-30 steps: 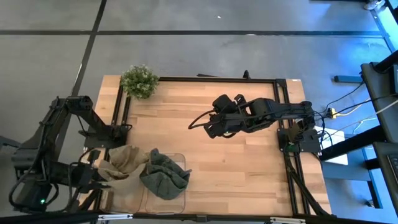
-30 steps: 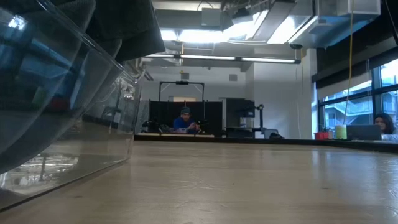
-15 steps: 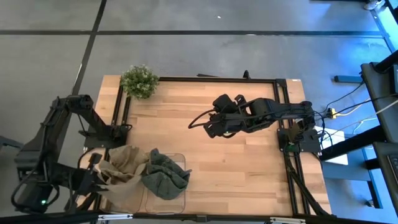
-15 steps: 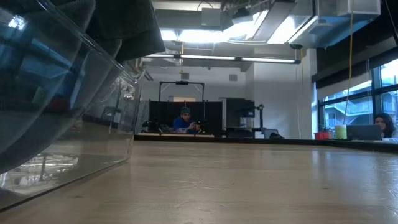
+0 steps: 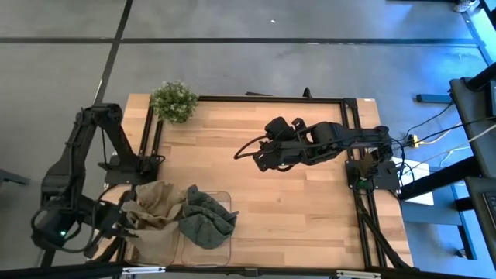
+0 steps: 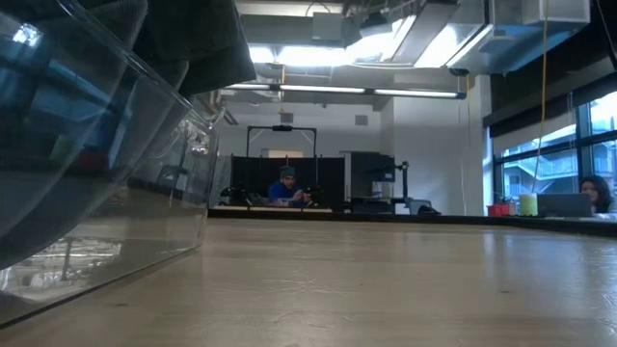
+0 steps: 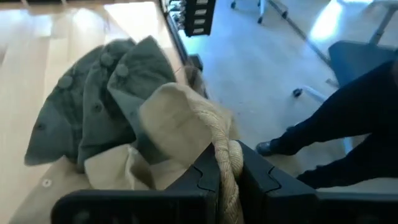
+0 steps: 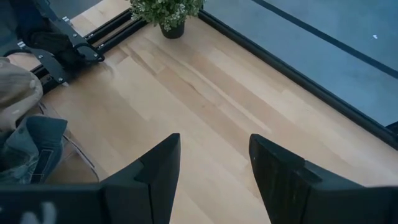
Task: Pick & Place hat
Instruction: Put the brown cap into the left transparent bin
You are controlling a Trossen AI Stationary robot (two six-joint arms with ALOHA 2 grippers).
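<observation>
A beige hat lies at the table's near left, over the left part of a clear plastic bin. A grey-green hat sits crumpled in the bin beside it; both show in the left wrist view, the beige hat and the grey-green hat. My left gripper is shut on the beige hat, at its left side. My right gripper hangs open over the middle of the table, nothing between its fingers. My left gripper pinches the beige hat's thick rolled edge between its two fingers. The fingers come from the table's left side, slanting downward. The hat spreads away from them toward the grey-green hat; what it rests on under there is hidden.
A small potted plant stands at the far left corner. Black rails frame the table's sides. Bare wood stretches over the right half. In the low view the clear bin fills the left. A person's dark legs stand beside the table.
My left gripper has sunk, tipping, still shut on the beige hat. The hat has settled a little lower and nearer the near edge, still beside the grey-green hat. The right arm has kept still.
</observation>
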